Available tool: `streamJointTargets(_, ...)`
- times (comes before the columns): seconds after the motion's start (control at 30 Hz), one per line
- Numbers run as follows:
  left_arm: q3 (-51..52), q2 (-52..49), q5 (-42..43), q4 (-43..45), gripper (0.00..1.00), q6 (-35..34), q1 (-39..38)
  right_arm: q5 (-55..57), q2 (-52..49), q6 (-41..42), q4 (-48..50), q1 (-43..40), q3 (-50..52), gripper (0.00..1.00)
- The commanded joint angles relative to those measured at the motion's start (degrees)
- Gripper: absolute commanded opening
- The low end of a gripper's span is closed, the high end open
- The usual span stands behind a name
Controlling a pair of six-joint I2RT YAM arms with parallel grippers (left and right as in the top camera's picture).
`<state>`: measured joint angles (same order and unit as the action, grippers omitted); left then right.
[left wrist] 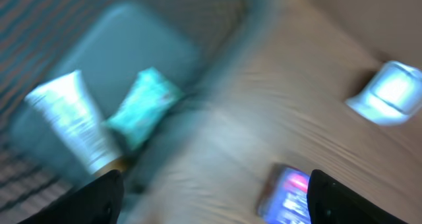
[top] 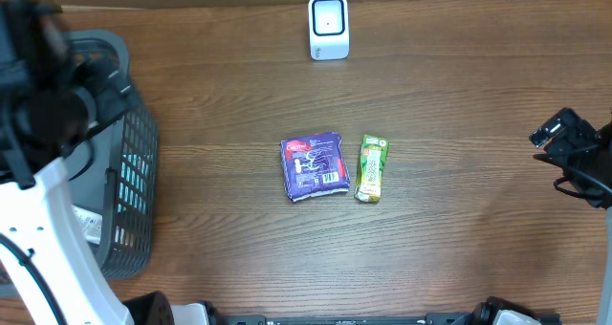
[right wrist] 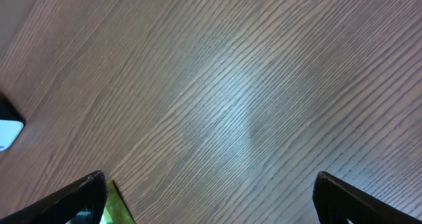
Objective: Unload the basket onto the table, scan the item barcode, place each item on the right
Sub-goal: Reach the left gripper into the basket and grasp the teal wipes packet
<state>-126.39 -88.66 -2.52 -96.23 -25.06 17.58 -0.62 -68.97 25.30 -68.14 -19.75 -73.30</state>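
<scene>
A purple packet (top: 315,166) lies flat mid-table with a narrow green packet (top: 372,168) just to its right. The white barcode scanner (top: 328,26) stands at the table's far edge. My left gripper (left wrist: 211,199) hangs open and empty above the basket's rim; its view is motion-blurred and shows the purple packet (left wrist: 287,194) and the scanner (left wrist: 389,92). At the table's right edge, my right gripper (right wrist: 211,201) is wide open over bare wood, and a corner of the green packet (right wrist: 117,207) shows by its left finger.
A grey mesh basket (top: 124,153) stands at the left edge. It holds a white tube (left wrist: 72,122) and a teal packet (left wrist: 142,105). The left arm's white link (top: 48,239) crosses in front of the basket.
</scene>
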Motion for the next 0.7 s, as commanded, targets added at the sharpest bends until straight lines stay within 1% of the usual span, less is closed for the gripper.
streamJointTargets(0.0,8.5,-0.3,-0.6,1.7,0.8,1.9,9.6,0.4,0.0,0.2,0.3,-0.2,-0.9,1.0)
streamJointTargets(0.1,14.6,-0.3,2.3,5.6,0.8,5.8,16.3,0.4,0.0,0.2,0.3,-0.2,-0.9,1.0)
streamJointTargets(0.17,18.9,-0.3,6.6,8.5,0.8,8.7,19.5,0.4,0.0,0.2,0.3,-0.2,-0.9,1.0)
streamJointTargets(0.23,23.1,-0.4,10.6,11.5,0.8,10.5,22.6,0.4,0.0,0.2,0.3,-0.2,-0.9,1.0)
streamJointTargets(0.3,27.3,-0.4,12.2,14.9,0.8,11.4,25.0,0.4,0.0,0.2,0.3,-0.2,-0.9,1.0)
streamJointTargets(0.37,32.1,-0.5,12.2,19.4,0.79,14.3,26.5,0.4,0.0,0.2,0.3,-0.2,-0.9,1.0)
streamJointTargets(0.47,37.3,-1.3,12.5,24.5,0.79,19.0,26.8,0.4,0.0,0.2,0.3,-0.2,-0.9,1.0)
streamJointTargets(0.6,43.8,-3.6,12.5,30.6,0.78,22.7,25.8,0.4,0.0,0.2,0.3,-0.2,-0.9,1.0)
streamJointTargets(0.67,46.8,-4.9,12.5,33.8,0.78,23.4,25.4,0.4,0.0,0.2,0.3,-0.2,-0.9,1.0)
